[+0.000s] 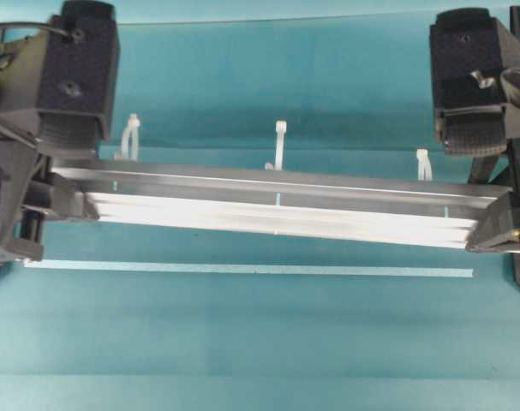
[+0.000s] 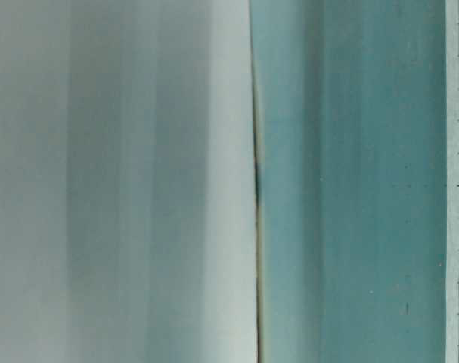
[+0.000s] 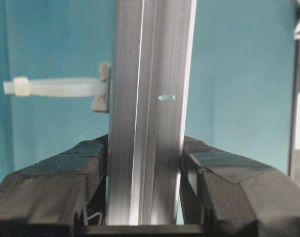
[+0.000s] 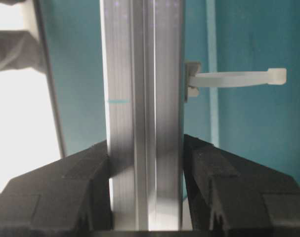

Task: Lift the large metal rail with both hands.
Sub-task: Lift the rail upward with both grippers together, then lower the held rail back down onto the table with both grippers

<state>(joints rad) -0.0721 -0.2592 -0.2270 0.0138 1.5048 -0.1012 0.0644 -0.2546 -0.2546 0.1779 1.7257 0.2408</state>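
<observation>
Teal surface [image 1: 268, 351] under 1 metal rail [image 1: 277, 208] with 3 white pegs [image 1: 279, 145]; left hand [image 3: 145, 197] and right hand [image 4: 146, 197] each clamp a rail end, their fingertips hidden; table-level view blurred.

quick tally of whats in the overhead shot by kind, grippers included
metal rail: 1
white pegs along the rail's edge: 3 (first at)
thin pale teal strip on the table: 1
black grippers: 2, left gripper and right gripper, one clamped on each end of the rail
total: 7
</observation>
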